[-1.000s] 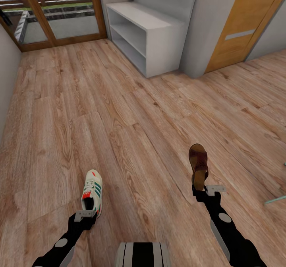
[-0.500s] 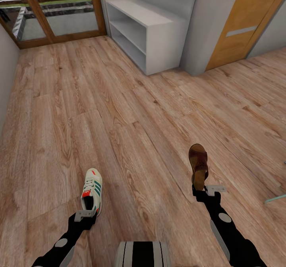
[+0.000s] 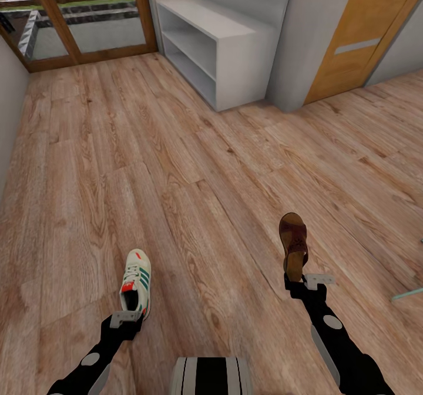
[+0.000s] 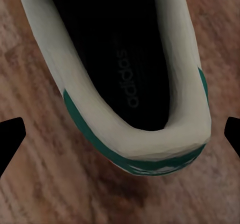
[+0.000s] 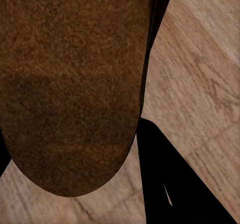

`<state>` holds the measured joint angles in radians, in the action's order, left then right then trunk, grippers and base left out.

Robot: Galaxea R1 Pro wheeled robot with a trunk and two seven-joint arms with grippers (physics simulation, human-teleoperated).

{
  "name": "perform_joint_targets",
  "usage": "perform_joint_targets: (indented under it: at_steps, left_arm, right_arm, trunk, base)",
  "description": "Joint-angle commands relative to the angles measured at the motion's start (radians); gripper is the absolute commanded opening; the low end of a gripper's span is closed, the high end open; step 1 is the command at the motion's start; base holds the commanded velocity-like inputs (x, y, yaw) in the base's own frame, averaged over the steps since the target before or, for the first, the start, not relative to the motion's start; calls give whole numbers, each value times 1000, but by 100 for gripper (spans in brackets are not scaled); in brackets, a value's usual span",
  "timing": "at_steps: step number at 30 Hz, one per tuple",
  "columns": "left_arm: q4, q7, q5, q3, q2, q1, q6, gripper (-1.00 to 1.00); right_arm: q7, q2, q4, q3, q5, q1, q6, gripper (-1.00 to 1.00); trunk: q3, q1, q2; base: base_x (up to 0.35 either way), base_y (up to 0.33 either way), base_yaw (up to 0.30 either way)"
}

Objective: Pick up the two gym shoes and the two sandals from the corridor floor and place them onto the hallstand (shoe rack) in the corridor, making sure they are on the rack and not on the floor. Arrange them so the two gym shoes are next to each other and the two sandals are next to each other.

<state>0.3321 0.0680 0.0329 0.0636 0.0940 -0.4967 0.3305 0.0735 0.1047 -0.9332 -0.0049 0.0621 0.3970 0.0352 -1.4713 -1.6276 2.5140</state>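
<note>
One gym shoe [image 3: 137,277], white with green stripes and a red tongue patch, stands toe-forward on the corridor floor [image 3: 176,166], with my left gripper [image 3: 129,316] open around its heel. In the left wrist view the shoe's heel [image 4: 150,139] lies between two black fingertips [image 4: 11,139]. My right gripper [image 3: 302,278] is shut on the heel end of a dark brown sandal [image 3: 293,242], whose sole [image 5: 70,84] has a black finger [image 5: 165,184] against it. The light grey hallstand [image 3: 223,36] with two open tiers stands far ahead against the wall. The other shoe and sandal are out of view.
An orange wooden door [image 3: 364,30] is at the back right, past a grey wall corner [image 3: 305,42]. A wood-framed glass door [image 3: 76,24] closes the far end. A grey wall [image 3: 9,101] runs along the left. A thin pale bar [image 3: 408,294] pokes in at the right edge.
The whole view shifted slightly a second ago as the camera moved, then held still. The sandal has stayed in my right gripper.
</note>
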Motion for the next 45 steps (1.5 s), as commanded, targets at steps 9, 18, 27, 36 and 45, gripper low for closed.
perform_joint_targets:
  at_steps: [9,18,27,36,45]
  left_arm:
    - [-1,7,2,8,1,0,5,100]
    - [-1,7,2,10,1,0,4,100]
    - [-1,7,2,11,1,0,5,100]
    - [-1,7,2,13,1,-1,0,100]
    - [-1,7,2,11,1,0,5,100]
  right_arm:
    - [5,0,0,2,10,0,3,-100]
    - [5,0,1,2,10,0,3,-100]
    - [5,0,1,2,10,0,3,-100]
    - [5,0,1,2,10,0,3,-100]
    - [5,0,-1,2,10,0,3,-100]
  trunk:
    - [-1,0,0]
    - [-1,0,0]
    - [-1,0,0]
    - [-1,0,0]
    - [-1,0,0]
  base:
    - [49,0,0]
    - [2,0,0]
    - [0,0,0]
    - [0,0,0]
    - [91,0,0]
